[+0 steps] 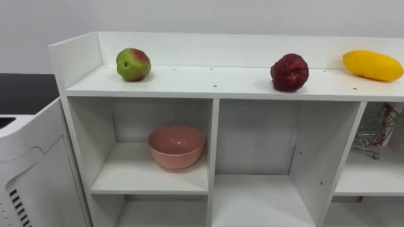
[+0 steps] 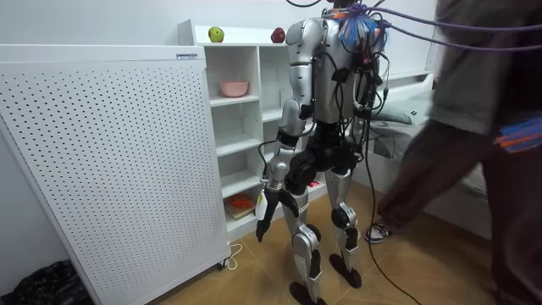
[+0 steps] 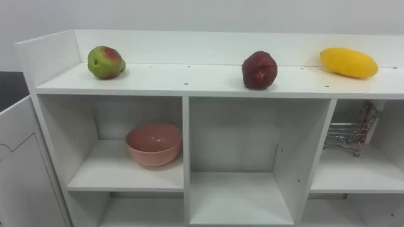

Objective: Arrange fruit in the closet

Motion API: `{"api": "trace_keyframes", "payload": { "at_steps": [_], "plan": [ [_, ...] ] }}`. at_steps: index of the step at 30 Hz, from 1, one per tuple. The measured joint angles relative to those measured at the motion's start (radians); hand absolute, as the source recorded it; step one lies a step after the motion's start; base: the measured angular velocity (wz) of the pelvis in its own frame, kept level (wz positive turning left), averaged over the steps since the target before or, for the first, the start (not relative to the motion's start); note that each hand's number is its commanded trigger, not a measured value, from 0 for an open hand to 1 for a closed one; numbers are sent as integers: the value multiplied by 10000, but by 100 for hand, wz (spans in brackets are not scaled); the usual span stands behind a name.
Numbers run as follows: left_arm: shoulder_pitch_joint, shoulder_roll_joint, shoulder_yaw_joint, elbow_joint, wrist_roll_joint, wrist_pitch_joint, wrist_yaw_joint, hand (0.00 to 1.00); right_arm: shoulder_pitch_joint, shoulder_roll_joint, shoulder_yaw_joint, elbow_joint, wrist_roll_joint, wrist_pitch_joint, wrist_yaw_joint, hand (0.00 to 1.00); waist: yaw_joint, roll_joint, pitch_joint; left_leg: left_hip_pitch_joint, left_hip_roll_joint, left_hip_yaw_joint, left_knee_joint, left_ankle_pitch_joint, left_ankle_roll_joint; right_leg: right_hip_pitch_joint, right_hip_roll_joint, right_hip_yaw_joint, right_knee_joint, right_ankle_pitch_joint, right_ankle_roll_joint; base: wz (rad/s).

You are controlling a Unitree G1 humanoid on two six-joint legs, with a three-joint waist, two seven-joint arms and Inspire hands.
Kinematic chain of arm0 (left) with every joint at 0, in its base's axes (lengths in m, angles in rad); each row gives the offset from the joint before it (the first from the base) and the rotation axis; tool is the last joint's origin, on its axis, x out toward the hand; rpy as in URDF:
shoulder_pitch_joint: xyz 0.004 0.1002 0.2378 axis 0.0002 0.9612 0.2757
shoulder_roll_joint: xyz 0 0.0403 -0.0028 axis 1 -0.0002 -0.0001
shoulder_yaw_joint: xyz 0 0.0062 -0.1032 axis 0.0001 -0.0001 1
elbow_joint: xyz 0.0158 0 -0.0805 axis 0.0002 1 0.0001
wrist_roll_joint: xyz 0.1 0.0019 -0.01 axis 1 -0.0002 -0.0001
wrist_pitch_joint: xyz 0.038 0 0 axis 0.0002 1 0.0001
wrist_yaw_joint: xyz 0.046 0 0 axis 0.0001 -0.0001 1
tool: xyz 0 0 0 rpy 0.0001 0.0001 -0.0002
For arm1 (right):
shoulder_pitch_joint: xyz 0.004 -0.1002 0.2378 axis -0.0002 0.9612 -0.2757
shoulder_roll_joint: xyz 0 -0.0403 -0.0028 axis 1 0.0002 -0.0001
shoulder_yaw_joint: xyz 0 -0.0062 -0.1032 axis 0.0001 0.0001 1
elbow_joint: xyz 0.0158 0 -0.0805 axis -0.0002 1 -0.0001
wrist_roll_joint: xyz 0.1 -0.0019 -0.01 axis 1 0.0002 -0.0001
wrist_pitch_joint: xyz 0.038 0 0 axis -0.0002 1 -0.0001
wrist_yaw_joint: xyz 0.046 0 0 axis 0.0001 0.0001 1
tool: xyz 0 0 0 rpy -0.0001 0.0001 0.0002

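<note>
An apple (image 1: 133,64), a dark red fruit (image 1: 290,72) and a yellow mango (image 1: 372,65) sit well apart on the closet top (image 1: 189,81) in the eye views. The room view adds the left hand (image 2: 269,199), hanging slack and empty.

Shelf unit (image 1: 214,85) in front of me, apple (image 1: 133,64) on its top at my left, middle fruit (image 1: 290,72) well right of it, mango (image 1: 372,65) farthest right, bowl (image 1: 177,145) in the upper left compartment below the apple, wire cart (image 1: 372,135) in the right compartment, panel (image 1: 31,164) beside the unit's left end.
</note>
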Motion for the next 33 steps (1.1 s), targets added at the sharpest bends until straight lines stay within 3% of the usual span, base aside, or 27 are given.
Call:
{"api": "trace_keyframes", "payload": {
  "at_steps": [7, 14, 20, 28, 33],
  "plan": [
    [-12, 1, 6, -8, 0, -4, -15, 0, -10, 0, 3, -16, -6, -1, 33, 0, 0, -30, 12, -10, 1, 0, -1, 0, 0, -8, 2, -2, 0, 0, 0, 0],
    [-51, 2, 23, -8, -7, -16, 34, 0, -29, 17, -25, -17, 17, 8, -111, 0, 9, 52, -41, 3, 0, 6, 6, 0, -1, -16, 3, 29, 1, 0, 0, 0],
    [-135, 1, 137, -20, -11, -155, 146, 0, 178, 80, -375, 3, 1448, 19, -535, 0, -23, 111, -37, -7, 5, -21, 7, 0, -1, 25, 3, -43, 1, 0, 0, 1],
    [-150, -3, 573, -127, -31, -610, 556, 0, -26, 71, -2281, -87, 3824, 23, -1601, 0, -289, 137, -10, 47, 2, 86, 8, 2, 0, 30, 1, 51, 26, 0, 0, -3],
    [-170, 5, 813, -400, -31, -889, 885, 0, -361, 51, -3202, -2275, 4692, -62, -2838, 0, -378, 76, -21, 78, 5, 246, 4, 2, 0, -6, 3, 130, 38, 1, -2, -8]
  ]
}}
